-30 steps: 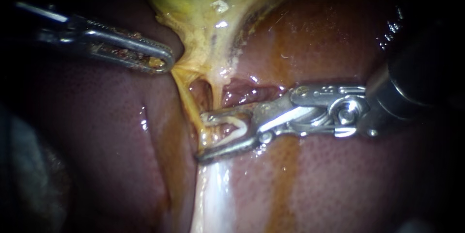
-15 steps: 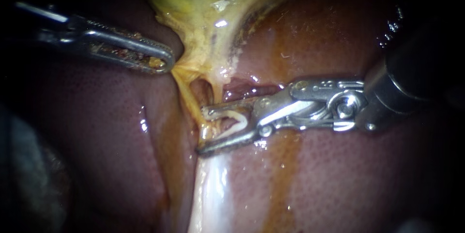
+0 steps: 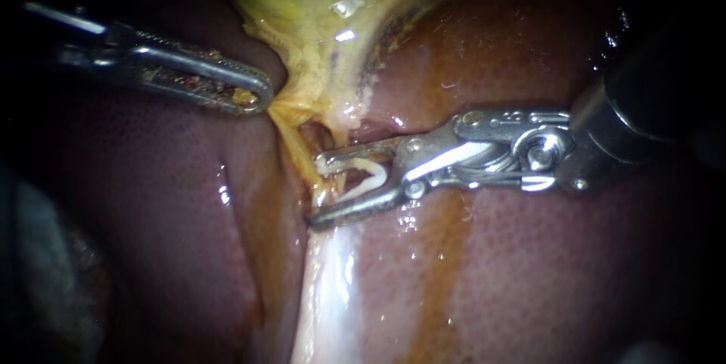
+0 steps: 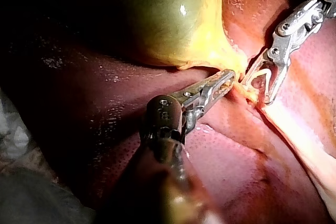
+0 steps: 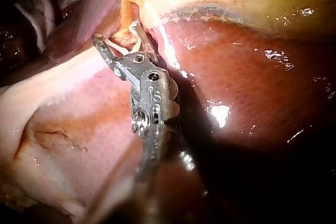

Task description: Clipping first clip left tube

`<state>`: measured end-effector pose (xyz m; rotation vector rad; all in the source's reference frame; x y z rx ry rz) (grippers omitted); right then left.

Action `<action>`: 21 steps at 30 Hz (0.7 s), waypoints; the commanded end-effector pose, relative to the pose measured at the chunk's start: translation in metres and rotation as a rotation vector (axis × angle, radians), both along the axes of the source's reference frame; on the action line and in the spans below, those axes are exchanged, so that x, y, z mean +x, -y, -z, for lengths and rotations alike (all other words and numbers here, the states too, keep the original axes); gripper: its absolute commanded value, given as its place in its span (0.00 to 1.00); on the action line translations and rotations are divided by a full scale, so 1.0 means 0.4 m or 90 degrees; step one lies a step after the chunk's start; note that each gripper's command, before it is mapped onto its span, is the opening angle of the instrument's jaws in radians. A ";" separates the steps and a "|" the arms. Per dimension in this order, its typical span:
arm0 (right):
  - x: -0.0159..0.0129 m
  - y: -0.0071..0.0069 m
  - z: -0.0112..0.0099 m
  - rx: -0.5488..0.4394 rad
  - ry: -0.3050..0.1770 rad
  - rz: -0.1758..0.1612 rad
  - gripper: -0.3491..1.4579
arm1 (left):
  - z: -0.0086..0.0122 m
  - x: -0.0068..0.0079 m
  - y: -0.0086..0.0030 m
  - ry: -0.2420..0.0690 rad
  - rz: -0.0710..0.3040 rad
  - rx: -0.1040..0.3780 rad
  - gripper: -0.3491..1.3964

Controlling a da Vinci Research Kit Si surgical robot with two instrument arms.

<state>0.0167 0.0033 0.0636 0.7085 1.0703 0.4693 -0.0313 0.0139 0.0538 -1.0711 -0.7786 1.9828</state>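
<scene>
My left instrument is shut on the yellow lower edge of the gallbladder and holds it taut. Two strands run down from there: the thin yellow left tube and a paler right tube. My right instrument comes in from the right. Its jaws stand apart and hold a white clip between them. The left tube passes between the clip's legs near the jaw tips, where the crossing is partly hidden.
Dark red liver surrounds the site. A pale glistening band of tissue runs down from below the right instrument's jaws. The right instrument's dark shaft fills the right side.
My right instrument has shifted a little upward along the left tube, and its jaws have narrowed slightly. My left instrument holds still.
</scene>
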 end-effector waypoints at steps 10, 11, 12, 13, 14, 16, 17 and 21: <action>-0.0042 -0.0025 0.0073 0.010 -0.005 0.005 0.47 | 0.0004 0.0002 0.0000 0.000 0.000 0.001 0.00; -0.0048 -0.0019 0.0084 0.014 -0.009 0.013 0.47 | 0.0004 0.0002 0.0000 0.000 0.000 0.001 0.00; -0.0052 -0.0013 0.0092 0.015 -0.011 0.018 0.47 | 0.0004 0.0002 0.0000 0.000 0.000 0.001 0.00; -0.0055 -0.0007 0.0099 0.017 -0.013 0.024 0.47 | 0.0004 0.0002 0.0000 0.000 0.000 0.001 0.00; -0.0057 0.0001 0.0107 0.016 -0.017 0.032 0.47 | 0.0004 0.0002 0.0000 0.000 0.000 0.001 0.00; -0.0058 0.0011 0.0118 0.018 -0.020 0.039 0.47 | 0.0004 0.0003 0.0000 0.000 0.000 0.001 0.00; -0.0058 0.0016 0.0124 0.019 -0.023 0.041 0.47 | 0.0004 0.0003 0.0000 0.000 0.000 0.001 0.00; -0.0060 0.0025 0.0138 0.025 -0.026 0.046 0.47 | 0.0004 0.0003 0.0000 0.000 0.000 0.001 0.00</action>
